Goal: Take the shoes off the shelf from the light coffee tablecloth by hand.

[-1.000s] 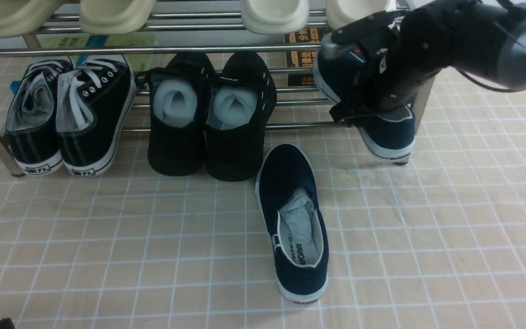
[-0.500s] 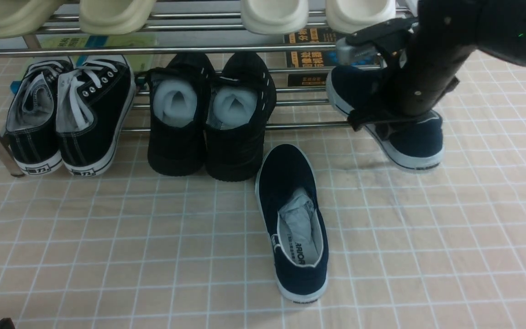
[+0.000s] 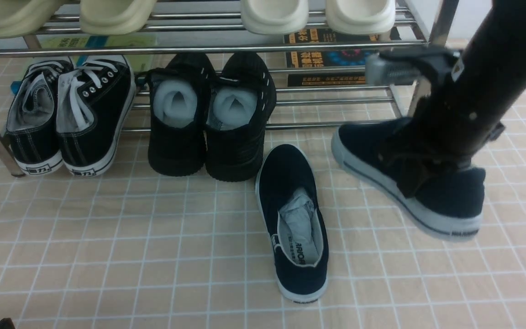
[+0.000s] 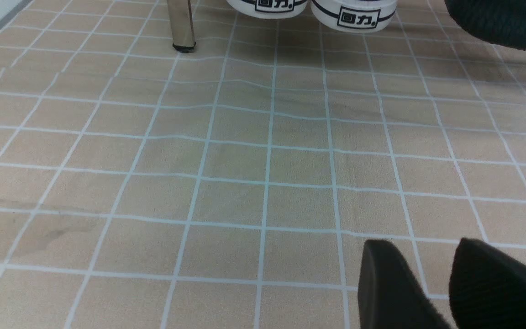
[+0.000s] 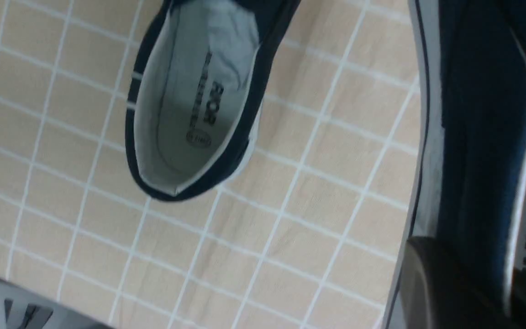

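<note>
Second navy slip-on airborne, right gripper pinching its side wall; clear of shelf, above tablecloth, right of centre. First slip-on already down, centre. Remaining: set down, release. Left gripper idle, near left, jaws slightly parted, empty.

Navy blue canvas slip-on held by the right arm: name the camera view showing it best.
Front view: the navy blue canvas slip-on shows nearly whole, toe to heel, tilted. The right wrist view catches only its side and insole edge, very close; the left wrist view misses it.
</note>
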{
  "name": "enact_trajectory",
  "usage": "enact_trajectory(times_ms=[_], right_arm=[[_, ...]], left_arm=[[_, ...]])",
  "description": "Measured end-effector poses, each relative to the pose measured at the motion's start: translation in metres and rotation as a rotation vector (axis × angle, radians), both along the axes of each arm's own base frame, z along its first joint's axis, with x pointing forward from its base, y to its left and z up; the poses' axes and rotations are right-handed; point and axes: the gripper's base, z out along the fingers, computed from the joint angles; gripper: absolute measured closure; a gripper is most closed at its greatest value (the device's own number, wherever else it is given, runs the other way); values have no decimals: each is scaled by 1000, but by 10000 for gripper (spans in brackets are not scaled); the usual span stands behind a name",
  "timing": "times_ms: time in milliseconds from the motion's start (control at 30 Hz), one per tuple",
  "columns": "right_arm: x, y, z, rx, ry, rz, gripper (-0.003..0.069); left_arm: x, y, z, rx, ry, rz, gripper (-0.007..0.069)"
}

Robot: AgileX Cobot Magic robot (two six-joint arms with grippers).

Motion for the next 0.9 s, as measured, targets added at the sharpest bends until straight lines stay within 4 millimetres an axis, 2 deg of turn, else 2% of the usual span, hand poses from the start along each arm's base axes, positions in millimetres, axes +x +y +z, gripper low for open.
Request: enact_trajectory(times_ms=[33,133,333,733,900], right_arm=[[-2,0,-12,-4,27,-9,645],[0,-1,-21,4,1,-44,645],[9,2,-22,41,-83,-76,644],[24,15,-62,27,25,-89,644],[27,17,-73,21,49,-93,643]], left_arm=[[0,0,0,0,0,0,385],[0,0,0,0,0,0,385],[0,0,0,0,0,0,385],[0,0,0,0,0,0,385],[0,0,0,0,0,0,385]])
